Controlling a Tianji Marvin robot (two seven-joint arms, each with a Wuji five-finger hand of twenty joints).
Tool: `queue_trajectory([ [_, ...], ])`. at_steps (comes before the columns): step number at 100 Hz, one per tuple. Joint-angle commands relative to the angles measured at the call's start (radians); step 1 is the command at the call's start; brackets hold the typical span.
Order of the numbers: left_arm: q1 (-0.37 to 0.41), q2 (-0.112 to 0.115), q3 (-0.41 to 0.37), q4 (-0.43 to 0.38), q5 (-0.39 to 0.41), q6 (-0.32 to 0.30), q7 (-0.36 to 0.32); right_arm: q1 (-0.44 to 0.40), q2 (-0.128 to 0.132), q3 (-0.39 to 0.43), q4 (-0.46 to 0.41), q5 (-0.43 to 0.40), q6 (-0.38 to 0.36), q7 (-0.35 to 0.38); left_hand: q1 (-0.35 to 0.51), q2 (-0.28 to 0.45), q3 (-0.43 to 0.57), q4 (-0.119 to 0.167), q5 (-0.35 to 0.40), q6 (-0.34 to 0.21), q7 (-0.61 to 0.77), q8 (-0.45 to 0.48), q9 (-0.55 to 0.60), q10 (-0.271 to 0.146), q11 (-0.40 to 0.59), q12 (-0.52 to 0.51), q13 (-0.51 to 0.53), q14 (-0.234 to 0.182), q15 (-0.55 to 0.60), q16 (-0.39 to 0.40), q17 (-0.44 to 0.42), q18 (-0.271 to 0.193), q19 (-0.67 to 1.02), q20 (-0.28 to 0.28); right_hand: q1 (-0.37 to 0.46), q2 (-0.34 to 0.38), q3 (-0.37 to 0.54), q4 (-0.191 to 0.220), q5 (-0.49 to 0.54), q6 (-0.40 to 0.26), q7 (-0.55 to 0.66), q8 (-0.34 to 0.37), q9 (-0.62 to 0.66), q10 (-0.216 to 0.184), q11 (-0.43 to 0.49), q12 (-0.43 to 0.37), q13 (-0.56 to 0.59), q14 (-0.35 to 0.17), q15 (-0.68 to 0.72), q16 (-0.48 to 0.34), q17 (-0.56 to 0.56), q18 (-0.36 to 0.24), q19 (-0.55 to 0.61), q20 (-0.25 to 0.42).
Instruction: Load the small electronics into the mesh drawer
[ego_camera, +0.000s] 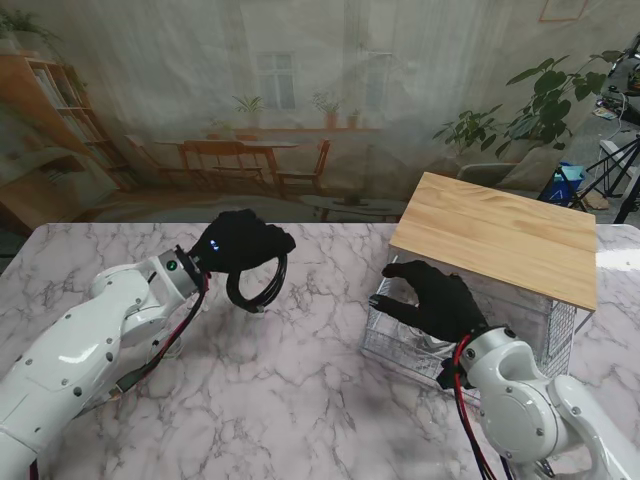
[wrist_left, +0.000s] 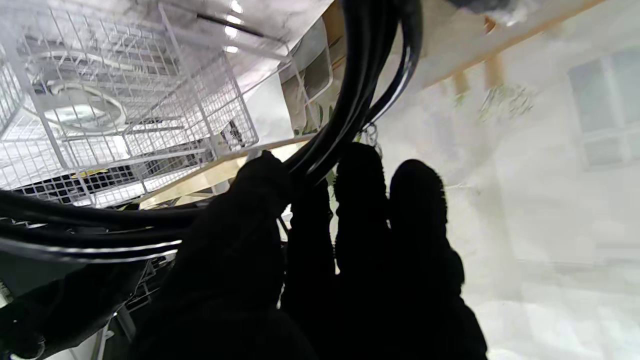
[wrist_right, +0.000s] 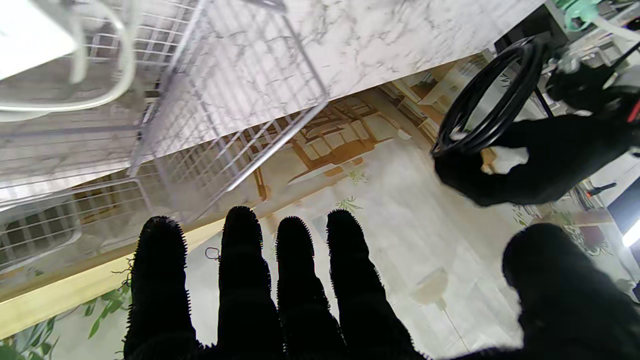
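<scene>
Presently: coiled cable (ego_camera: 257, 283) in transit, not yet loaded.
Left hand (ego_camera: 240, 243) fingers clamp the black coil, raised at nine o'clock of the mesh drawer (ego_camera: 400, 325); right hand (ego_camera: 432, 297), fingers spread and holding nothing, rests at the pulled-out drawer, which already holds a pale item. Marble table (ego_camera: 300, 400); painted café backdrop (ego_camera: 280, 100).

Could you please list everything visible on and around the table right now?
Coiled cable: one, black, held above the table, left of centre.
Mesh drawer: one, silver wire, pulled out from the unit on the right.
Wooden top: one, light pine, covering the drawer unit.
Pale item: one, whitish, inside the drawer; unidentifiable.
Table: one, white marble.
Left hand: black glove, gripping the cable.
Right hand: black glove, fingers spread over the drawer.
</scene>
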Motion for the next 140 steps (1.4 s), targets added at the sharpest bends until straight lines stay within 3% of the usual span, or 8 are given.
queue_trajectory([
  [1, -0.049, -0.025, 0.021, -0.037, -0.006, -0.002, -0.019, 0.029, -0.011, -0.018, 0.000, 0.001, 0.015, 0.014, 0.112, 0.078, 0.082, 0.048, 0.006, -0.018, 0.099, 0.037, 0.045, -0.012, 0.109, 0.056, 0.013, 0.000, 0.031, -0.003, 0.014, -0.039, 0.035, 0.024, -0.080, -0.034, 0.015, -0.028, 0.033, 0.038, 0.004, 0.010, -0.011, 0.012, 0.026, 0.014, 0.000, -0.011, 0.032, 0.011, -0.009, -0.010, 0.010, 0.016],
  [31, -0.157, -0.049, 0.151, -0.036, -0.044, 0.040, -0.046, 0.151, -0.014, -0.152, 0.017, 0.023, 0.176, 0.025, 0.107, 0.075, 0.089, 0.055, 0.007, -0.014, 0.096, 0.035, 0.046, -0.009, 0.105, 0.059, 0.014, -0.001, 0.032, -0.004, 0.015, -0.040, 0.036, 0.024, -0.222, -0.031, 0.053, -0.057, 0.068, 0.051, 0.057, 0.096, -0.044, 0.044, 0.011, 0.002, -0.022, 0.000, 0.026, 0.003, -0.039, 0.025, -0.015, -0.004],
  [86, -0.237, -0.070, 0.262, -0.014, -0.078, 0.098, -0.065, 0.383, -0.037, -0.355, 0.126, 0.097, 0.406, 0.003, 0.103, 0.073, 0.099, 0.064, 0.009, -0.007, 0.089, 0.035, 0.047, -0.007, 0.099, 0.062, 0.013, 0.002, 0.034, -0.006, 0.016, -0.039, 0.038, 0.022, -0.121, -0.105, 0.087, -0.046, 0.062, 0.057, 0.040, 0.138, -0.139, 0.051, -0.014, -0.017, -0.056, 0.017, 0.009, -0.004, -0.067, 0.058, -0.031, -0.020],
  [96, -0.235, -0.072, 0.267, -0.021, -0.081, 0.095, -0.066, 0.414, -0.048, -0.380, 0.152, 0.119, 0.440, -0.021, 0.102, 0.071, 0.099, 0.065, 0.009, -0.007, 0.089, 0.035, 0.047, -0.005, 0.098, 0.063, 0.014, 0.002, 0.035, -0.006, 0.017, -0.038, 0.039, 0.022, -0.033, -0.102, 0.065, -0.029, 0.061, 0.034, 0.118, 0.224, -0.141, 0.050, 0.010, -0.017, -0.060, 0.015, 0.011, -0.005, -0.071, 0.062, -0.035, -0.027],
  [108, -0.221, -0.071, 0.260, -0.037, -0.080, 0.085, -0.067, 0.432, -0.063, -0.396, 0.175, 0.145, 0.463, -0.063, 0.100, 0.071, 0.101, 0.066, 0.009, -0.007, 0.088, 0.035, 0.048, -0.006, 0.098, 0.063, 0.014, 0.002, 0.035, -0.006, 0.017, -0.038, 0.040, 0.022, 0.235, -0.032, -0.037, 0.008, 0.039, -0.011, 0.332, 0.345, -0.148, 0.033, 0.071, 0.018, -0.070, -0.007, 0.031, 0.004, -0.072, 0.050, -0.035, -0.030],
  [116, -0.206, -0.068, 0.249, -0.049, -0.075, 0.072, -0.064, 0.435, -0.070, -0.399, 0.183, 0.151, 0.469, -0.084, 0.100, 0.071, 0.102, 0.067, 0.010, -0.006, 0.088, 0.035, 0.048, -0.006, 0.097, 0.063, 0.014, 0.002, 0.035, -0.006, 0.018, -0.038, 0.041, 0.022, 0.408, 0.002, -0.092, 0.029, 0.024, -0.054, 0.526, 0.329, -0.126, 0.019, 0.131, 0.068, -0.054, -0.024, 0.080, 0.036, -0.068, 0.040, -0.029, -0.025],
  [128, -0.184, -0.062, 0.231, -0.066, -0.064, 0.044, -0.058, 0.432, -0.084, -0.399, 0.191, 0.155, 0.468, -0.133, 0.098, 0.069, 0.104, 0.067, 0.010, -0.006, 0.087, 0.036, 0.050, -0.006, 0.096, 0.063, 0.014, 0.001, 0.034, -0.007, 0.017, -0.039, 0.041, 0.021, 0.478, -0.121, 0.276, -0.068, 0.053, -0.141, 0.872, 0.168, 0.009, -0.017, 0.227, 0.162, 0.018, -0.044, 0.213, 0.108, -0.060, 0.029, -0.027, -0.020],
  [140, -0.156, -0.060, 0.203, -0.080, -0.063, 0.026, -0.055, 0.419, -0.091, -0.387, 0.188, 0.157, 0.455, -0.163, 0.096, 0.071, 0.105, 0.066, 0.009, -0.005, 0.086, 0.035, 0.048, -0.006, 0.093, 0.062, 0.012, 0.002, 0.032, -0.008, 0.015, -0.038, 0.040, 0.020, 0.534, -0.164, 0.357, -0.113, 0.155, -0.156, 0.935, 0.154, 0.156, -0.040, 0.303, 0.229, 0.123, -0.054, 0.333, 0.167, -0.030, 0.014, -0.021, -0.015],
])
